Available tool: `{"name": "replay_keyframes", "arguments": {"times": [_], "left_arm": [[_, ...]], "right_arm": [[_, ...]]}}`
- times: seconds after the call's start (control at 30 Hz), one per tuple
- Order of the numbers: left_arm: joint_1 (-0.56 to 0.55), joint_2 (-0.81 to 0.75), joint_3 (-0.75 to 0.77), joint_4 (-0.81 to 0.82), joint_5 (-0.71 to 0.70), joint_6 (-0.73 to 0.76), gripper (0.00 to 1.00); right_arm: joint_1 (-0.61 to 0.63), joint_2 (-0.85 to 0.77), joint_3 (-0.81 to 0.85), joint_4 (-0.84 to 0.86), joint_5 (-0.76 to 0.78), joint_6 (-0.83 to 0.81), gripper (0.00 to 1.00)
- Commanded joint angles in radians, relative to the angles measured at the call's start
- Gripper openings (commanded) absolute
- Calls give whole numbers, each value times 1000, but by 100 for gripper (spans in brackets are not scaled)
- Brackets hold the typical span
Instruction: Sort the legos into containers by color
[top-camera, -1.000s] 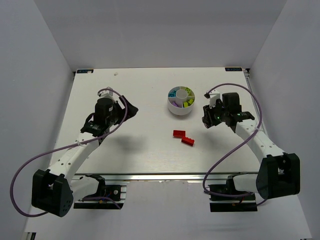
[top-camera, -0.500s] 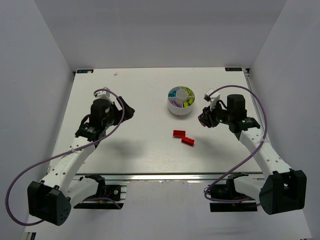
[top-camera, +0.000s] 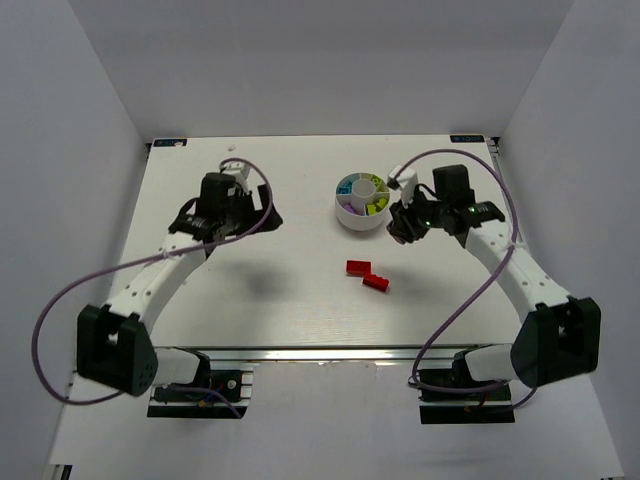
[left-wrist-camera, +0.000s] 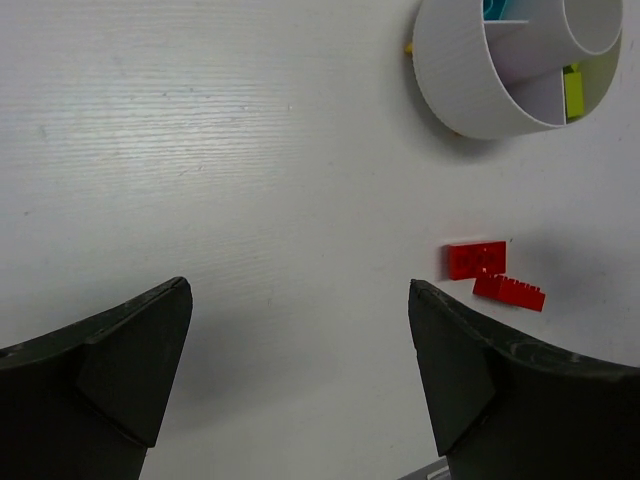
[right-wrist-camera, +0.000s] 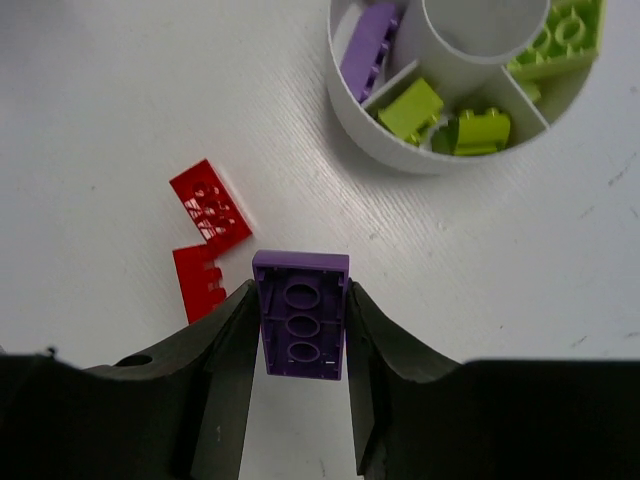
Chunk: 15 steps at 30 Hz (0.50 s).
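The round white dish (top-camera: 349, 218) stands at the table's middle back, holding cyan, purple and lime bricks; it also shows in the right wrist view (right-wrist-camera: 345, 95) and the left wrist view (left-wrist-camera: 455, 80). Two red bricks (top-camera: 367, 275) lie on the table in front of it, also in the right wrist view (right-wrist-camera: 208, 235) and the left wrist view (left-wrist-camera: 493, 272). My right gripper (right-wrist-camera: 300, 325) is shut on a purple brick (right-wrist-camera: 300, 315), hollow underside up, just right of the dish (top-camera: 403, 222). My left gripper (left-wrist-camera: 300, 330) is open and empty, left of the dish (top-camera: 262, 215).
White walls enclose the table on three sides. A purple cable loops from each arm. The table's front edge has a metal rail (top-camera: 320, 352).
My right gripper has moved up and left toward the dish with the purple brick. My left arm has swung toward the back and right.
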Motion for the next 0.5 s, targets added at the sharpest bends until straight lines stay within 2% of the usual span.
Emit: {"name": "replay_keyframes", "arguments": {"times": [0.0, 0.07, 0.17, 0.3, 0.47], "left_arm": [[0, 111, 146, -57, 126, 100, 98], [-4, 196, 239, -116, 140, 124, 98], [-13, 243, 281, -140, 148, 144, 98], [-18, 209, 216, -82, 149, 102, 98], [-18, 132, 105, 8, 131, 43, 98]], "right_arm": [[79, 88, 158, -122, 83, -35, 0], [125, 208, 297, -252, 119, -12, 0], [165, 366, 434, -375, 174, 11, 0], [170, 519, 665, -571, 209, 10, 0], [169, 587, 773, -625, 232, 5, 0]]}}
